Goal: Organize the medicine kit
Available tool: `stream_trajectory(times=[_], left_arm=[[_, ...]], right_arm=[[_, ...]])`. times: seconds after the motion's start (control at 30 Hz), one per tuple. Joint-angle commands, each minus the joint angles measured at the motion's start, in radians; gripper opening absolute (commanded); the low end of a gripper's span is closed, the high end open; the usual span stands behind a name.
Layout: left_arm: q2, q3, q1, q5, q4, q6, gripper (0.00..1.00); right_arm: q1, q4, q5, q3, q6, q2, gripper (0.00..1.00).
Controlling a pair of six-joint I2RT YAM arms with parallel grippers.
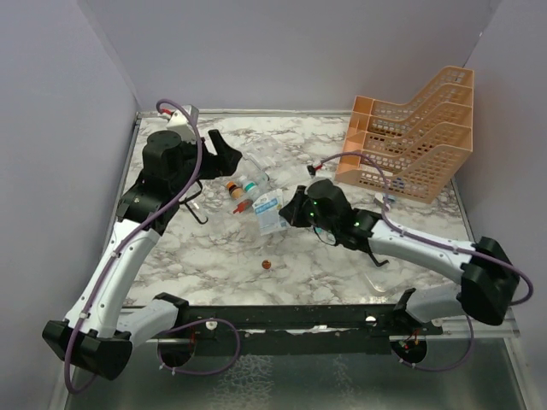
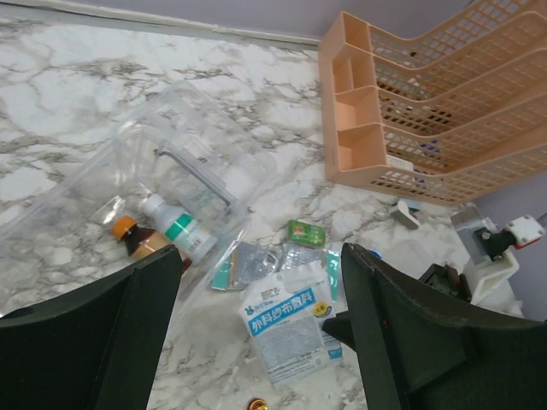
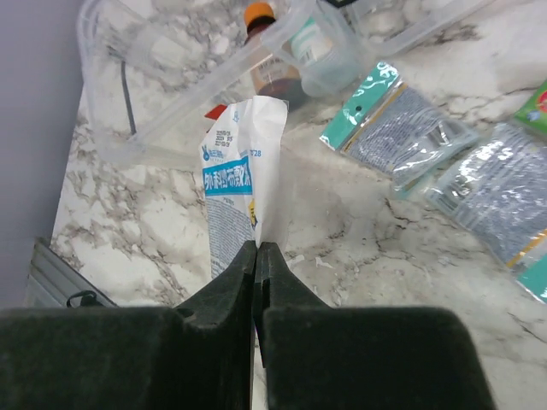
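Loading step: right fingers (image 3: 224, 295) pinch the sachet (image 3: 229, 192) by its edge, seemingly lifted; left fingers (image 2: 94, 342) wide, empty; next, carry it into the kit (image 2: 73, 201).

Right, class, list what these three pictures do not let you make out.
- Top view: small red thing, too small to identify.
- Right wrist view: lower end of the sachet, hidden in the shut right gripper.
- Left wrist view: base of the brown bottle, behind the left gripper.
- Left wrist view: what the rack holds, screened by mesh.
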Motion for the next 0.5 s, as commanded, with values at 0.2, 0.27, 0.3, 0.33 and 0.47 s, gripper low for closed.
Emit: stream_trajectory(times=[0.2, 0.27, 0.3, 0.33, 0.47], left_arm=[[0.035, -0.046, -0.003, 0.422, 0.265, -0.151, 0.83], [0.037, -0.085, -0.004, 0.494, 0.339, -0.202, 0.83], [0.039, -0.107, -0.003, 0.537, 0.388, -0.237, 0.83], [0.04, -0.128, -0.004, 0.579, 0.443, -0.272, 0.83], [0.04, -0.219, -0.003, 0.7, 0.671, -0.452, 0.81]], right_arm=[[0.005, -0.073, 0.195, 0.027, -0.214, -0.343, 0.01], [0.005, -0.066, 0.194, 0.073, -0.236, -0.358, 0.01], [0.005, -0.065, 0.193, 0.095, -0.237, -0.36, 0.01], [0.004, -0.059, 0.19, 0.115, -0.239, -0.359, 0.01], [0.005, -0.022, 0.138, 0.182, -0.245, -0.344, 0.01]])
